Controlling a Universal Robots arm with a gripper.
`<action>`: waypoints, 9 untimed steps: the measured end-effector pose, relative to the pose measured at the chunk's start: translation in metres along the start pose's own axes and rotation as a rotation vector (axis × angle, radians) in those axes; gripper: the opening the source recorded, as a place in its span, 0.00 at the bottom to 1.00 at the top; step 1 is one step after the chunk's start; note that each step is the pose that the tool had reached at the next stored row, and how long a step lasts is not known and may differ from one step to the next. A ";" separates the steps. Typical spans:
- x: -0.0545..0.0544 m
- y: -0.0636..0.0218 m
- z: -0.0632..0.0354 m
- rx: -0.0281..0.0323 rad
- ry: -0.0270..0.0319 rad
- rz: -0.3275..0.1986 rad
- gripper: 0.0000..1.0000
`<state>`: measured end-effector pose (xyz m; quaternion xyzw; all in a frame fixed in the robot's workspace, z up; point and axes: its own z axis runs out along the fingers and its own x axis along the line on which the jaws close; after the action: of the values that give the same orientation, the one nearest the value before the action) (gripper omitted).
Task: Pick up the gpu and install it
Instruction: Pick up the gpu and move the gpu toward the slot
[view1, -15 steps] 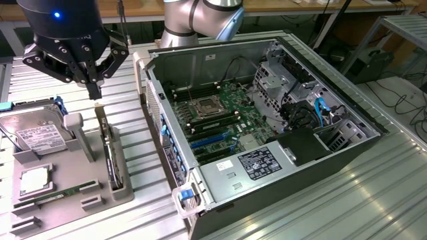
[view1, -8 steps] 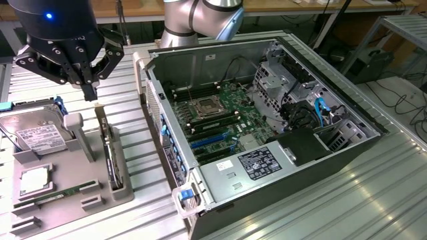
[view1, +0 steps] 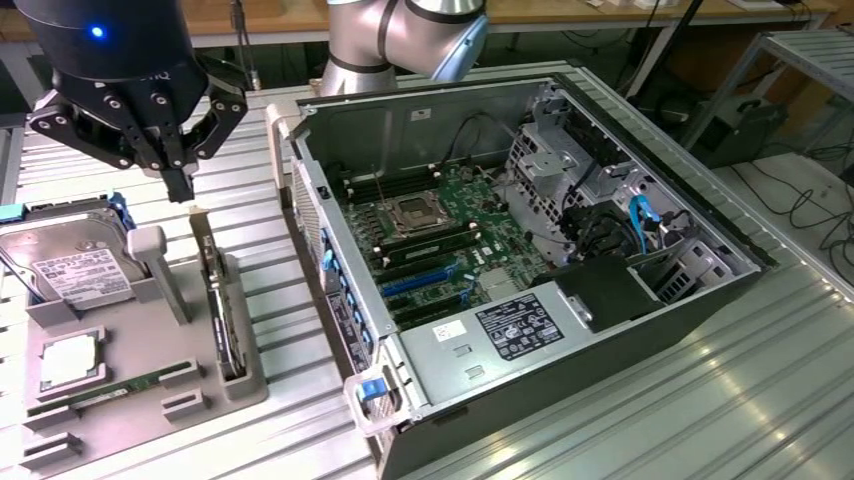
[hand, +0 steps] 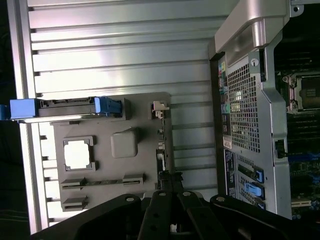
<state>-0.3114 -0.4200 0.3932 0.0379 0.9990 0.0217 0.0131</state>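
Quick headcount, nothing more. There was one robot arm (view1: 400, 40) and one gripper (view1: 179, 188) on it. One computer case (view1: 334, 130), lid off, and inside I counted one motherboard (view1: 454, 220), one CPU socket (view1: 411, 212) and one power supply (view1: 527, 325). One grey parts tray (view1: 147, 340) as well, and it had four parts total, one of each kind: one gpu (view1: 227, 320), one hard drive (view1: 67, 265), one processor chip (view1: 67, 362) and one memory stick (view1: 127, 388). The slots on the board were too small for me to count, so no number there.
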 end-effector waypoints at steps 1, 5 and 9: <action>0.000 0.0000 0.0000 0.0000 0.0000 0.000 0.11; 0.000 0.0000 0.0000 0.0000 0.0000 0.000 0.11; 0.000 0.0000 0.0000 0.0000 0.0000 0.000 0.17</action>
<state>-0.3114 -0.4200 0.3932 0.0379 0.9990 0.0217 0.0131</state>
